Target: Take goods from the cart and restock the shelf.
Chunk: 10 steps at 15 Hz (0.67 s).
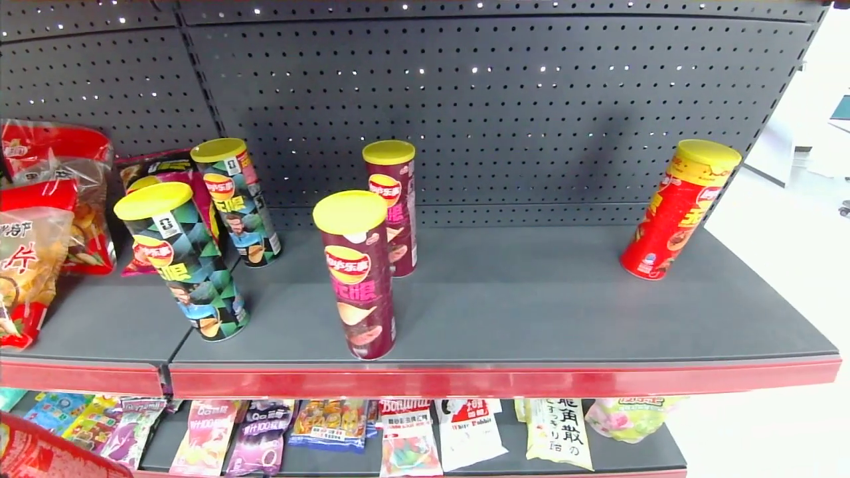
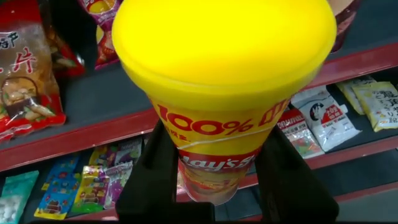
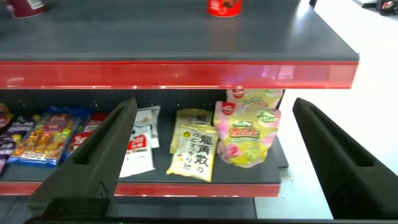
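My left gripper (image 2: 217, 190) is shut on a red chip can with a yellow lid (image 2: 221, 81); its black fingers (image 2: 152, 177) press the can's lower body from both sides. The can hangs in front of the shelf's red front edge (image 2: 81, 140). My right gripper (image 3: 217, 158) is open with nothing between its fingers (image 3: 93, 158), level with the lower shelf's snack bags. On the grey shelf (image 1: 531, 312) stand two maroon cans (image 1: 358, 272) (image 1: 392, 206), two teal patterned cans (image 1: 182, 259) (image 1: 238, 199) and one red can (image 1: 677, 209) at the far right.
Red snack bags (image 1: 40, 219) crowd the shelf's left end. The shelf has bare room between the maroon cans and the red can. Its red lip (image 1: 498, 382) runs along the front. Packets fill the shelf below. A perforated back panel (image 1: 498, 119) closes the rear.
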Available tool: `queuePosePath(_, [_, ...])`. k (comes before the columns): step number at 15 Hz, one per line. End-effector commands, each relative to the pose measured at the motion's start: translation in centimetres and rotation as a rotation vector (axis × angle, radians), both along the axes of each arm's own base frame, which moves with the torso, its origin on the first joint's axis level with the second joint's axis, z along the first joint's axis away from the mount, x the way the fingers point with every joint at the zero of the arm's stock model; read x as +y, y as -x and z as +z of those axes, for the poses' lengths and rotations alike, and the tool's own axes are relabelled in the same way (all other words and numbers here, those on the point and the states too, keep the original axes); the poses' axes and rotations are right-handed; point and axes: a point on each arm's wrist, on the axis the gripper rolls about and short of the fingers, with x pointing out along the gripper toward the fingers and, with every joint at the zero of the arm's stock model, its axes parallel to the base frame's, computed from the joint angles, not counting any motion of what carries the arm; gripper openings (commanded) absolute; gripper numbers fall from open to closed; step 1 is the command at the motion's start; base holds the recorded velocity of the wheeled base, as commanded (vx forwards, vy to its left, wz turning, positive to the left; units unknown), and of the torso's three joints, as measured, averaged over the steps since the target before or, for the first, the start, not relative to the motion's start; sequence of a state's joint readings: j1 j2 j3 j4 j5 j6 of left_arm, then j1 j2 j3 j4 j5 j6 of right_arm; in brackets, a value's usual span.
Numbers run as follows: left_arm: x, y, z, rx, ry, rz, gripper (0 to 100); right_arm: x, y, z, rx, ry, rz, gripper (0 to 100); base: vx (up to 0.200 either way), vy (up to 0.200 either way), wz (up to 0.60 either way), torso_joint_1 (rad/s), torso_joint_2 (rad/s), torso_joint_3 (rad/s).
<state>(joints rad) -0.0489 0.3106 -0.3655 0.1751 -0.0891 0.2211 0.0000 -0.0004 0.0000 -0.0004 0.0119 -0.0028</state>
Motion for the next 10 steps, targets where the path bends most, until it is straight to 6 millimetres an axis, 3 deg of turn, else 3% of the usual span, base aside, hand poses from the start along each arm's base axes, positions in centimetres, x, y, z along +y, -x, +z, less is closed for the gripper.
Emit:
queuePosePath(1, [0.00,0.05,0.03,-0.004,0.000,0.000,0,0.00,0.00,0.01,-0.001,0.000,0.000,100,0.000,-0.200,0.00,-0.002,0.00,0.007])
queuePosePath(10, [0.01,0.17,0.12,-0.014,0.001,0.000,0,0.00,0.00,0.01,-0.001,0.000,0.000,100,0.000,-0.200,0.00,0.002,0.00,0.000])
